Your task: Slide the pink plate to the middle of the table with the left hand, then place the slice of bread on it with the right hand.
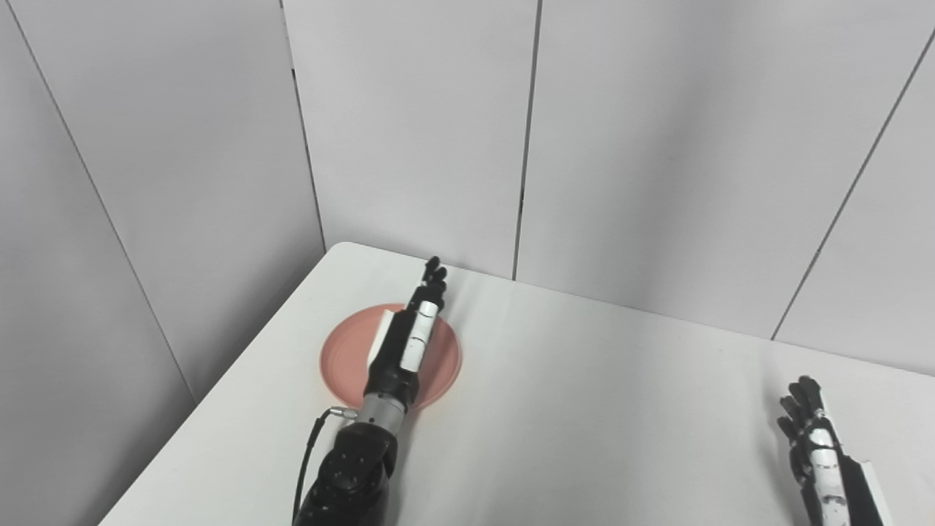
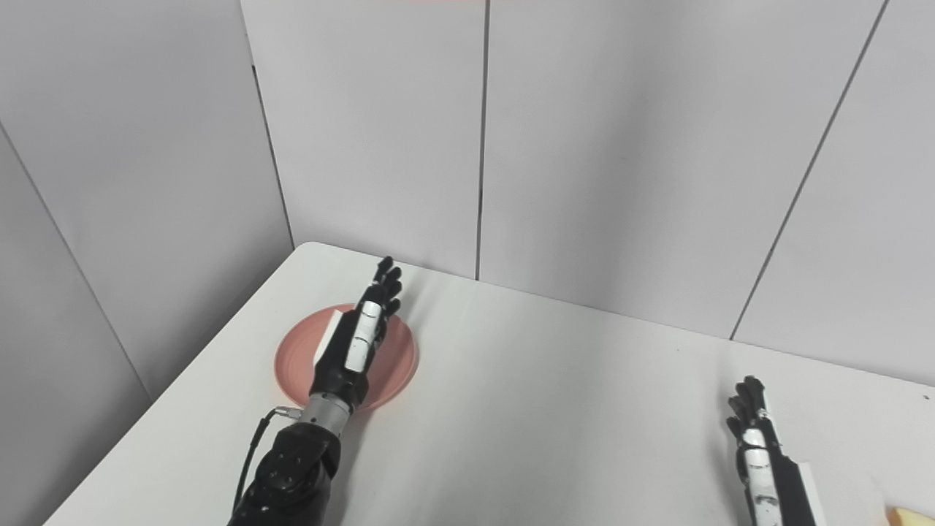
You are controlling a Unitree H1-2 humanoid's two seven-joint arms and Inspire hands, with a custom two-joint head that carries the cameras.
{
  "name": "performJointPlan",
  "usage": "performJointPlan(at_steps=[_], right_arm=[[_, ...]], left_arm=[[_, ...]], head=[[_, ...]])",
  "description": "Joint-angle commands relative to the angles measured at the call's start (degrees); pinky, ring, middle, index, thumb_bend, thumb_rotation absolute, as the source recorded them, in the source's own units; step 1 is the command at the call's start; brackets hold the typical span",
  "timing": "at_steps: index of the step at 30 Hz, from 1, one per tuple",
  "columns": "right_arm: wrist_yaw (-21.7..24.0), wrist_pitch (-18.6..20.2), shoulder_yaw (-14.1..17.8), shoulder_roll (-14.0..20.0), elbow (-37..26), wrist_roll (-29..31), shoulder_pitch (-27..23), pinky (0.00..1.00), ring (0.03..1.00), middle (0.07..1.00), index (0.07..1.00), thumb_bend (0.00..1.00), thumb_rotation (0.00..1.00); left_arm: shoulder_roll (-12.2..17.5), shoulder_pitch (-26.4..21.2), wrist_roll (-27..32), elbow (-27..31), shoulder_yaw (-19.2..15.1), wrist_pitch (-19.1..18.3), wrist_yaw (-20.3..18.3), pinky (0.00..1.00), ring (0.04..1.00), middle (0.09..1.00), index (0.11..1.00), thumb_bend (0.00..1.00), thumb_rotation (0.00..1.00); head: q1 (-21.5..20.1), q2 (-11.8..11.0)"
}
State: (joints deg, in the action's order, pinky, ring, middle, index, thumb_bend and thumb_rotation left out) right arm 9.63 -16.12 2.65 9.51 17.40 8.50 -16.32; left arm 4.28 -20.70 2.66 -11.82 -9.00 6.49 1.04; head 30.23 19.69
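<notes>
Reaching over pink plate [image 1: 343, 358], left hand [image 1: 413, 332] outstretched, fingers seemingly straight, empty.

Even, bright, diffuse light filled both views; faint soft shadows lay on the table [image 1: 584, 409], without glare, and everything stayed sharp.

A lab-style test booth — plain pale grey wall panels [image 1: 409, 131] with dark vertical seams close in a smooth white rectangular table [image 1: 599, 409] on its far and left sides — no household furnishings show.
</notes>
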Motion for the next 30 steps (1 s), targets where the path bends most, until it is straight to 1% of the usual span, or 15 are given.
performJointPlan(at_steps=[1,3,8,10,11,13,15,18,19,20,23,26,30], right_arm=[[-0.14,0.5,0.39,-0.35,-0.13,0.49,1.5,1.0,1.0,1.0,1.0,0.64,0.99],[-0.09,0.52,0.47,-0.48,-0.15,0.61,1.49,1.0,1.0,1.0,1.0,0.64,0.98],[-0.2,-0.42,0.45,-0.62,0.01,0.11,1.34,1.0,1.0,1.0,1.0,0.64,0.99],[-0.2,-0.67,0.48,-0.63,0.2,-0.01,1.29,1.0,1.0,1.0,1.0,0.64,1.0],[-0.07,-0.77,0.54,-0.65,0.3,0.13,1.26,1.0,1.0,1.0,1.0,0.63,0.99],[0.05,-0.52,0.61,-0.68,-0.05,0.33,1.34,1.0,1.0,1.0,1.0,0.63,0.99],[0.07,-0.06,0.67,-0.75,-0.46,0.51,1.43,1.0,1.0,1.0,1.0,0.63,0.99],[0.26,0.25,0.75,-0.79,-0.63,0.96,1.46,1.0,1.0,1.0,1.0,0.64,0.98],[0.14,0.0,0.67,-0.76,-0.71,0.64,1.48,1.0,1.0,1.0,1.0,0.64,0.98],[0.04,-0.19,0.6,-0.74,-0.77,0.38,1.5,1.0,1.0,1.0,1.0,0.64,0.99],[0.08,-0.04,0.56,-0.75,-1.18,0.5,1.63,1.0,1.0,1.0,1.0,0.63,0.99],[0.2,-0.14,0.58,-0.76,-1.19,0.7,1.61,1.0,1.0,1.0,1.0,0.63,0.98],[0.25,0.62,0.56,-0.69,-1.69,0.9,1.75,1.0,1.0,1.0,1.0,0.65,0.98]], left_arm=[[1.67,-2.52,0.54,0.98,-1.45,2.19,1.43,1.0,1.0,1.0,1.0,0.83,1.0],[2.36,-2.79,0.93,0.71,-2.72,2.28,2.19,1.0,1.0,1.0,1.0,0.84,1.0],[3.9,-3.71,2.61,-1.38,-6.3,4.48,3.97,1.0,0.996,0.998,0.998,0.86,1.0],[4.36,-3.87,3.57,-2.0,-7.51,4.69,4.53,1.0,0.986,0.987,0.989,0.85,1.0],[4.68,-3.91,4.15,-2.27,-8.21,4.56,4.81,0.97,0.952,0.952,0.951,0.85,1.0],[5.28,-3.99,4.88,-2.87,-9.39,4.6,5.49,0.92,0.912,0.914,0.913,0.85,1.0],[5.59,-4.03,4.86,-3.2,-10.1,4.76,6.34,0.91,0.901,0.903,0.904,0.85,1.0],[6.49,-3.93,4.36,-4.05,-11.32,6.69,7.77,0.83,0.837,0.839,0.831,0.84,1.0],[6.83,-3.9,3.98,-4.36,-11.72,7.17,8.47,0.8,0.817,0.82,0.809,0.84,1.0],[7.04,-3.89,3.72,-4.56,-11.91,7.44,8.99,0.8,0.813,0.817,0.805,0.84,1.0],[8.19,-3.63,3.98,-4.9,-12.2,7.06,9.35,0.77,0.783,0.789,0.775,0.85,1.0],[9.34,-3.03,5.06,-4.21,-12.08,5.08,8.58,0.76,0.786,0.79,0.78,0.87,1.0],[10.72,-2.55,6.19,-4.75,-12.0,3.37,7.79,0.76,0.785,0.787,0.783,0.85,1.0]], head=[[-0.02,0.06],[-0.13,0.09],[-0.15,-0.06],[-0.12,-0.12],[-0.12,-0.12],[-0.1,-0.03],[-0.14,-0.02],[-0.02,-0.06],[0.07,-0.06],[0.07,-0.06],[0.04,-0.12],[0.09,-0.12],[0.09,-0.12]])
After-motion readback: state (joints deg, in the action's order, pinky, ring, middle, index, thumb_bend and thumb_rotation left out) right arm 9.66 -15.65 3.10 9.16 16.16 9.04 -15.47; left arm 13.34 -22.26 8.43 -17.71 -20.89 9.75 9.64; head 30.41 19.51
